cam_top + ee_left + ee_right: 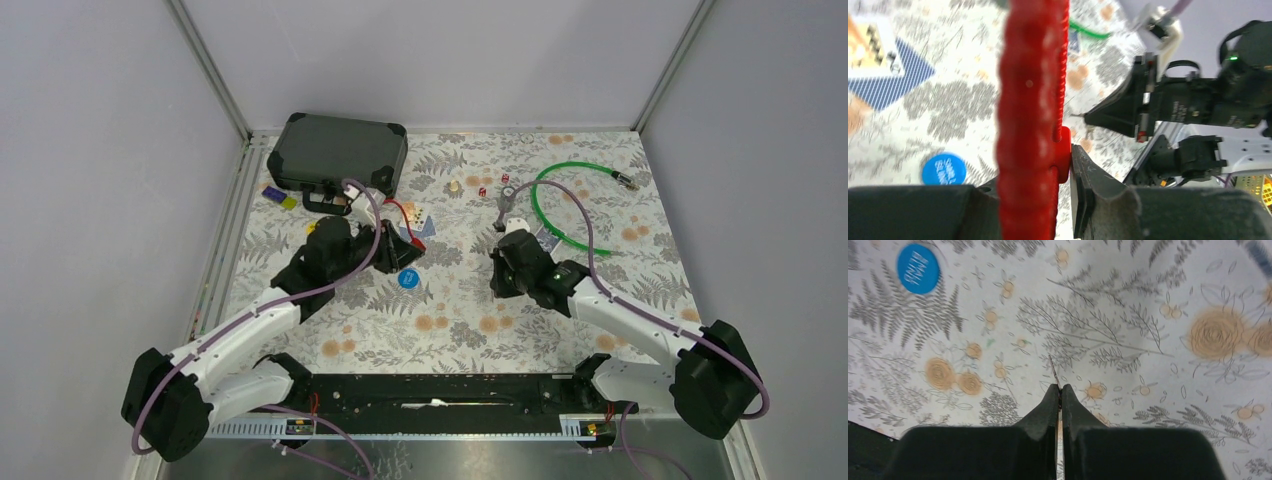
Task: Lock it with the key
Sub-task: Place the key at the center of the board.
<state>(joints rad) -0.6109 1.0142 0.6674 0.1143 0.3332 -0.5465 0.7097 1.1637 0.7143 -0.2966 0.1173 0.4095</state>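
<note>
The left gripper [1048,172] is closed down on the red lock [1030,100], its jaws pressing the ribbed red body from both sides; in the top view this pair sits left of the counter's [450,335] middle, near 10 o'clock; the lock is held off the floral surface, as far as the wrist view shows. The right gripper [1059,394] is pinched nearly together on the key [1053,369], whose thin metal blade sticks out past the fingertips toward 12 o'clock in its own wrist view; seen from above, it lies at 3 o'clock of the lock, apart from it. A blue disc [408,279] lies at 6 o'clock just below the left gripper; a black case [340,152] stands at 11 o'clock; a green cable [562,200] loops at 1 o'clock.
</note>
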